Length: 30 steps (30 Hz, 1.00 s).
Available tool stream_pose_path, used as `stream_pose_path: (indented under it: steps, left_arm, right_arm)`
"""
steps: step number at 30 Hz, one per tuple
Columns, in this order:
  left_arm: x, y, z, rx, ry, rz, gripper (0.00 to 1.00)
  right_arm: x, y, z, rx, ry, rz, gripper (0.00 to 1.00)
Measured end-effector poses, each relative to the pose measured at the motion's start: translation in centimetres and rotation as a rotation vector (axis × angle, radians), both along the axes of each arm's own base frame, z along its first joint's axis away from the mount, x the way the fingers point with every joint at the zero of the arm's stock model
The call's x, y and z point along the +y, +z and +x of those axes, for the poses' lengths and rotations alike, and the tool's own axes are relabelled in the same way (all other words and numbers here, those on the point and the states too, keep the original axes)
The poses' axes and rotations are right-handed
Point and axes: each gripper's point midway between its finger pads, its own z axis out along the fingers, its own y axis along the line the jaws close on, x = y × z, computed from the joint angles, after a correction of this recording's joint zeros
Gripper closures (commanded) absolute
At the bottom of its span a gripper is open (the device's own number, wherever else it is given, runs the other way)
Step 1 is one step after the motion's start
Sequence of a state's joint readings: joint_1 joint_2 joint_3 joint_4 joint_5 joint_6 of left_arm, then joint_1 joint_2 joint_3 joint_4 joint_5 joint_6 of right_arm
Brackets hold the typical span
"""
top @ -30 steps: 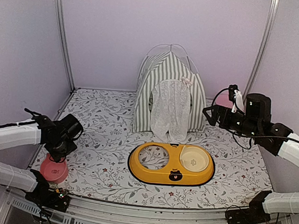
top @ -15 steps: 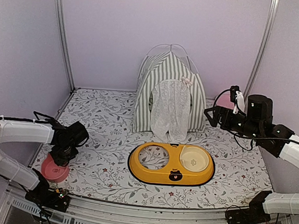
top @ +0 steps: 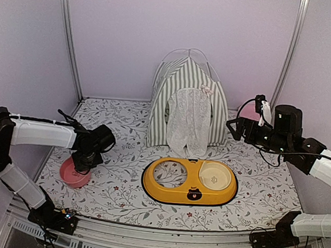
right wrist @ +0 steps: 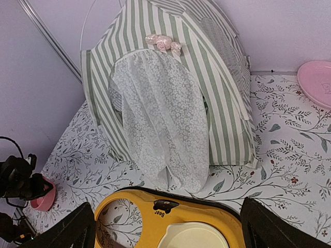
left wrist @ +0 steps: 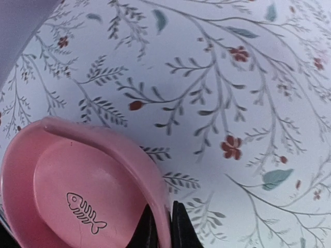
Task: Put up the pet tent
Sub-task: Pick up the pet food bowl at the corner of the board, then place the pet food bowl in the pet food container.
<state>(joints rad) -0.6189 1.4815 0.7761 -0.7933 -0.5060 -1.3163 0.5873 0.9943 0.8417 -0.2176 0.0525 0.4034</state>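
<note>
So the grey-green and white striped fabric pet tent [top: 185, 99] is standing upright at the middle of the far edge of the floral-print surface [top: 123, 138], with its white lace flap [top: 189, 123] hanging down. The left end effector [left wrist: 164, 230] is pinching the rim of a pink plastic bowl with a fishbone drawing [left wrist: 72, 201] near the left edge. The right end effector [top: 233, 127] hangs wide open by the right edge, holding nothing.

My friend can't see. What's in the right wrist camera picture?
A grey-green and white striped fabric pet tent stands upright on a flowery mat, its white lace door flap hanging down. A yellow plastic feeder tray lies in front, framed by the right arm's open black fingers.
</note>
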Motion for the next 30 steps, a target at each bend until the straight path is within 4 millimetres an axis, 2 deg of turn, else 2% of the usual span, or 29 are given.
stream_pose_path:
  steps: [5, 12, 20, 24, 30]
  left_arm:
    - [-5.3, 2.5, 3.2, -0.062, -0.208, 0.008, 1.0]
    - [-13.4, 4.4, 5.7, -0.088, -0.528, 0.066, 1.0]
    - [-23.2, 6.2, 5.2, -0.121, -0.896, 0.02, 1.0]
    - [-27.4, 7.0, 4.4, -0.135, -1.043, -0.003, 1.0]
    - [-32.9, 6.5, 2.6, -0.131, -1.218, -0.012, 1.0]
  right_arm:
    - [0.0, 0.0, 0.0, 0.0, -0.001, 0.0, 0.01]
    - [-0.1, 0.0, 0.0, 0.0, -0.006, -0.002, 0.01]
    - [-0.3, 0.0, 0.1, -0.001, -0.02, -0.008, 0.01]
    - [-0.4, 0.4, 0.2, -0.004, -0.021, -0.006, 0.01]
    - [-0.4, 0.7, 0.2, -0.004, -0.023, 0.0, 0.01]
